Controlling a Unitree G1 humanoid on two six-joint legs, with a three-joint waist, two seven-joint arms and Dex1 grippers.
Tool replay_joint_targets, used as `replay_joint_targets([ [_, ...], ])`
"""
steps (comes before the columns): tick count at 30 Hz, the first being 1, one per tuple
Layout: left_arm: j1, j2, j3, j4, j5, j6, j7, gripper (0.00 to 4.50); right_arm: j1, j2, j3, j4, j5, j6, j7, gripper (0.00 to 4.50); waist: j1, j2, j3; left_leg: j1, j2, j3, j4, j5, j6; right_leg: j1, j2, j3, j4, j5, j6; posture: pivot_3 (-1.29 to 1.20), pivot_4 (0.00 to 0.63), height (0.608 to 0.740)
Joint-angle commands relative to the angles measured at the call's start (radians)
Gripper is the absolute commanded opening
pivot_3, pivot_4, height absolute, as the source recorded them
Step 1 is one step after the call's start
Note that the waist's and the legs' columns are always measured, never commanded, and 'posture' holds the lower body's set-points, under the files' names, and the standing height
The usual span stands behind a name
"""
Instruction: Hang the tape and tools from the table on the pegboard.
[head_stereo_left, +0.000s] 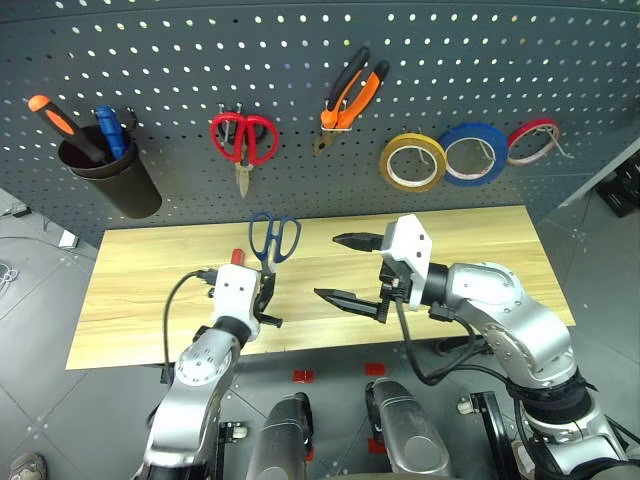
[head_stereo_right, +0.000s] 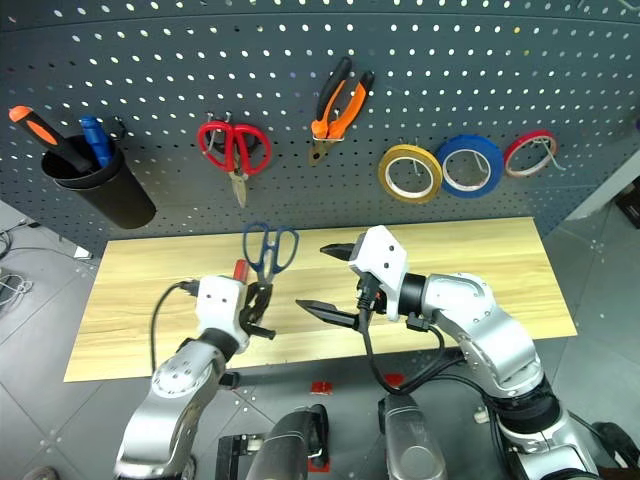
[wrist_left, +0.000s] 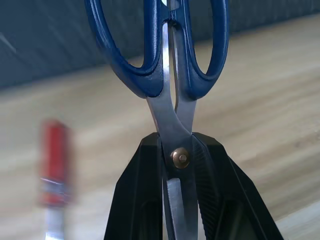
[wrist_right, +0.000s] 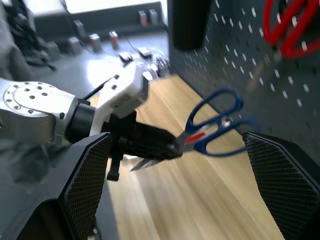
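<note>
Dark grey pegboard (head_stereo_left: 300, 60), rows of pale holes. Light wood tabletop (head_stereo_left: 140, 290). Dark blue scissors (head_stereo_left: 273, 238). Yellow tape (head_stereo_left: 412, 162). Orange-black pliers (head_stereo_left: 350, 95).

We saw a dark grey tiled floor (head_stereo_left: 40, 330) around the bench, with pale seams between tiles and red markers (head_stereo_left: 302, 376) beneath the near edge. At the left lay loose cables (head_stereo_left: 8, 272). In the right wrist view, bright light fell on the floor beyond, where small dark objects (wrist_right: 95, 40) stood in a row.
</note>
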Motion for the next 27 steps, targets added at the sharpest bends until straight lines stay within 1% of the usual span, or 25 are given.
replay_joint_targets([
  [1,0.074,0.008,0.017,-0.159,0.078,-0.080,0.040,0.56,0.001,0.002,-0.028,-0.045,0.043,-0.031,0.013,4.50,0.001,0.000,0.000,0.000,0.000,0.000,0.000,0.000,0.000,0.000,0.000,0.000,0.000,0.000,0.000,-0.29,0.307,0.740],
  [4,0.095,0.003,0.052,-0.219,0.114,-0.094,0.071,0.56,-0.010,0.012,-0.036,-0.029,0.052,-0.057,0.011,4.50,0.002,0.000,0.000,0.000,0.000,0.000,-0.001,0.000,0.000,0.000,0.000,0.000,0.000,0.000,0.000,-0.28,0.304,0.740],
  [8,0.033,0.025,0.084,-0.239,0.123,-0.101,0.056,0.56,-0.033,0.024,-0.035,0.008,0.048,-0.088,0.009,4.50,0.002,0.000,0.000,0.000,0.000,0.000,-0.002,0.000,0.001,-0.001,0.000,-0.001,0.000,0.000,0.000,-0.27,0.298,0.740],
  [14,-0.130,0.054,0.122,-0.132,0.086,-0.098,0.011,0.56,-0.059,0.033,-0.020,0.059,0.028,-0.130,0.007,4.50,0.003,0.000,0.000,0.000,0.000,0.000,-0.001,0.001,0.001,0.000,0.000,-0.002,0.000,0.000,0.000,-0.26,0.292,0.740],
  [20,-0.243,0.075,0.141,0.008,0.056,-0.116,-0.030,0.56,-0.072,0.030,0.000,0.081,0.015,-0.155,0.019,4.50,0.001,0.000,0.000,0.000,0.000,0.000,-0.002,0.001,0.001,-0.001,0.001,-0.001,0.001,0.000,0.000,-0.27,0.289,0.740],
  [27,-0.341,0.074,0.123,0.134,0.068,-0.174,-0.033,0.56,-0.072,0.040,0.005,0.073,0.008,-0.159,0.016,4.50,0.002,0.000,0.000,0.000,0.000,0.000,0.000,0.001,0.001,-0.001,0.001,-0.002,0.001,0.001,0.001,-0.28,0.293,0.740],
])
